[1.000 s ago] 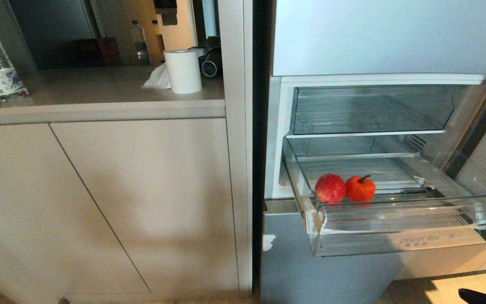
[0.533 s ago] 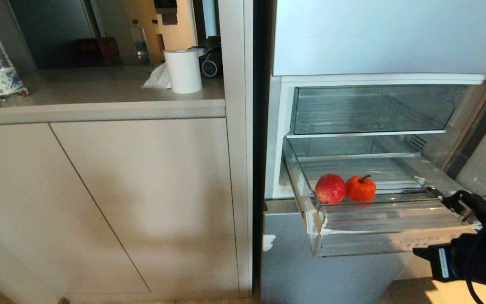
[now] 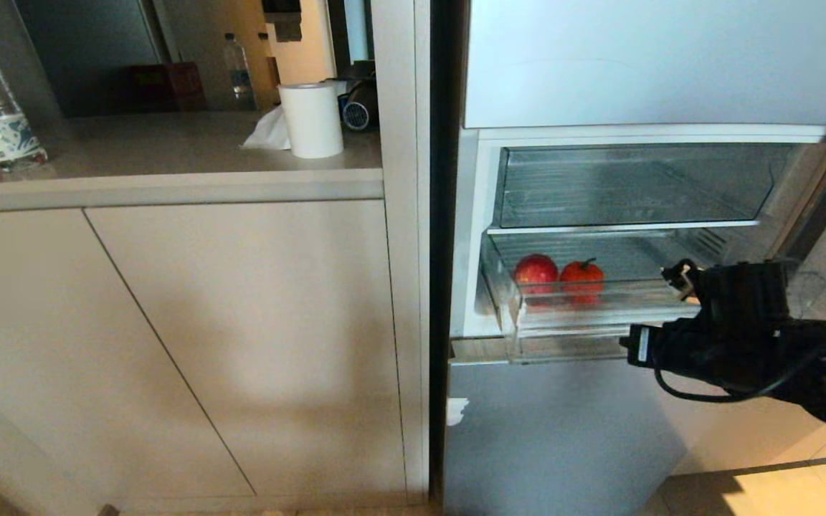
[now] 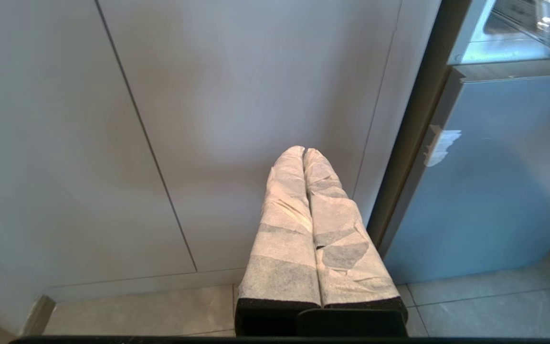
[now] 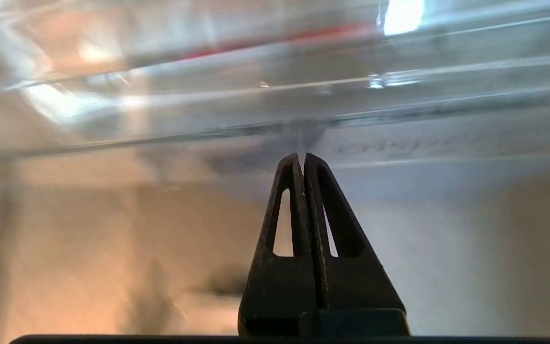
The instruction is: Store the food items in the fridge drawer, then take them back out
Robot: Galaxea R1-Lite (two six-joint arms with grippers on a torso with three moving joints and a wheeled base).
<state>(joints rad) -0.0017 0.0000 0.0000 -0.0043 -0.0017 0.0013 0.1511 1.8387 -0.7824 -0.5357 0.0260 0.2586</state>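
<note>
Right hand (image 5: 302, 157) pressed together, tips against the clear plastic fridge drawer (image 3: 578, 315). Inside, side by side: dull pinkish-red round fruit (image 3: 535, 273), bright red green-stemmed piece (image 3: 581, 276). Left hand (image 4: 303, 152) together, low by the cabinet.

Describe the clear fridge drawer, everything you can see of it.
The fridge drawer is a wide, shallow tray of see-through plastic with a ribbed bottom and a curved front lip. It sits in the lower slot of the open fridge, under another clear drawer, and sticks out only a little. Inside, side by side near its left end, lie a dull red round fruit and a bright red piece with a green stem. The shut right gripper points at its front wall, tips at the plastic; contact is unclear.
</note>
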